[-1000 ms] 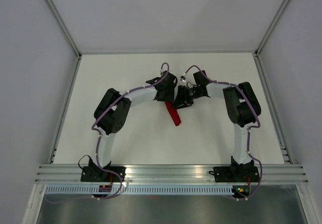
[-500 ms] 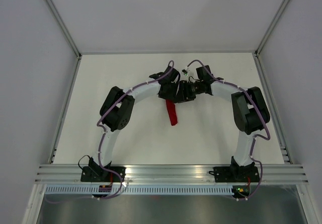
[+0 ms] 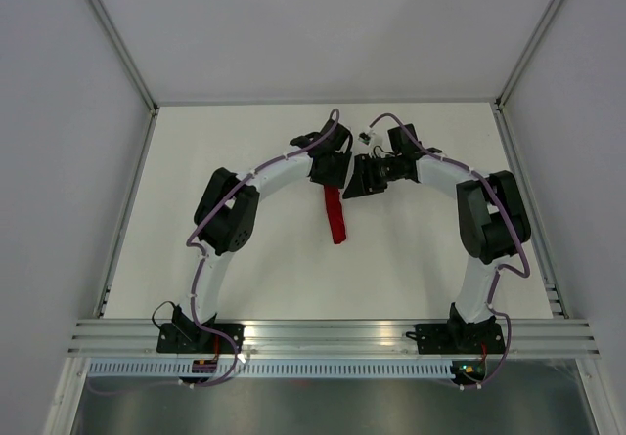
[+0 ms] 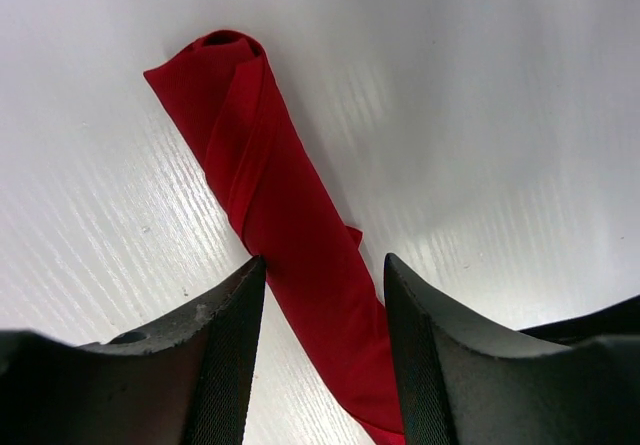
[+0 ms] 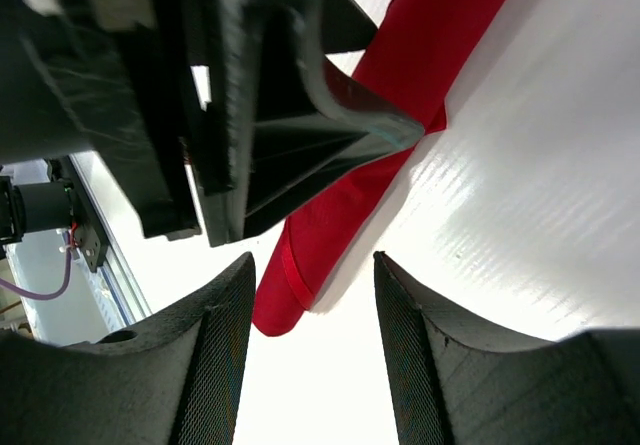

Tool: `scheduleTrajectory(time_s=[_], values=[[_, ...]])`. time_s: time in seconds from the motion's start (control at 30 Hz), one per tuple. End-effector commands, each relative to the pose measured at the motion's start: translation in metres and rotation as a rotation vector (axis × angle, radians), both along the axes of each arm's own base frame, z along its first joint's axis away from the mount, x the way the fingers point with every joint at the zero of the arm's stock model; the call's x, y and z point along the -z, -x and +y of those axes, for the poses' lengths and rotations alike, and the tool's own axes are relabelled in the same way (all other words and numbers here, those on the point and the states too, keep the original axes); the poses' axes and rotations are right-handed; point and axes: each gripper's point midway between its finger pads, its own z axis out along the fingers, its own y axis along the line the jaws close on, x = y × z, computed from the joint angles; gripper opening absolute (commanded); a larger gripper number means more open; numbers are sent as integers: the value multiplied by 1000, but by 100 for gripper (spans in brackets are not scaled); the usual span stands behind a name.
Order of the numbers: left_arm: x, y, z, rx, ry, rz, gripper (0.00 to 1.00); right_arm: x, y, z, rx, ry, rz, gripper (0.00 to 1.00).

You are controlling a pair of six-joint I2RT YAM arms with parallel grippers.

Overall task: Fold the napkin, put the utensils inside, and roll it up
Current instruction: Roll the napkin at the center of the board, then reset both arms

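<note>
Napkin (image 4: pixel 290 225) lies on the white table (image 4: pixel 500 115) as a slim red roll. It looks light, limp and prone to unrolling, so grip mid-length across the roll. Left gripper (image 4: pixel 322 265) straddles it, seemingly unclenched; right gripper (image 5: pixel 312 260) is released and empty.

The left gripper (image 4: pixel 322 335) straddles the far end of the napkin (image 4: pixel 290 225), and the right gripper (image 5: pixel 312 335) crowds close beside it; bare table (image 3: pixel 254 259) flanks the near end.
</note>
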Motion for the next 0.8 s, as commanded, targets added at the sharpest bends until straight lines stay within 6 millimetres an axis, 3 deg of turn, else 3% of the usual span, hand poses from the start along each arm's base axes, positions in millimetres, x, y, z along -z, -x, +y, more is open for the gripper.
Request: scheduleTrajectory(time_s=[0.0,0.33,0.47,0.53,0.57,0.63,0.73,0.77], values=[[-33,-12,-8,19,54,-56,56,-22,-6,-5,-8,-5,-79,57],[-60,-24,5,-15,83,-96,56,-26,-6,-15,-13,10,-98,58],[-93,-29,18,-40,115,-146,56,-35,-8,-22,3,14,-121,58],[-104,-26,28,-54,115,-163,56,-39,-11,-32,24,18,-124,59],[-126,-24,38,-67,135,-196,56,-44,-13,-36,32,17,-135,59],[-125,-13,53,-93,131,-185,56,-53,-17,-51,65,15,-153,59],[-149,8,79,-121,184,-231,56,-68,-24,-78,116,46,-206,59],[-137,19,92,-138,177,-210,56,-71,-25,-86,130,55,-220,59]])
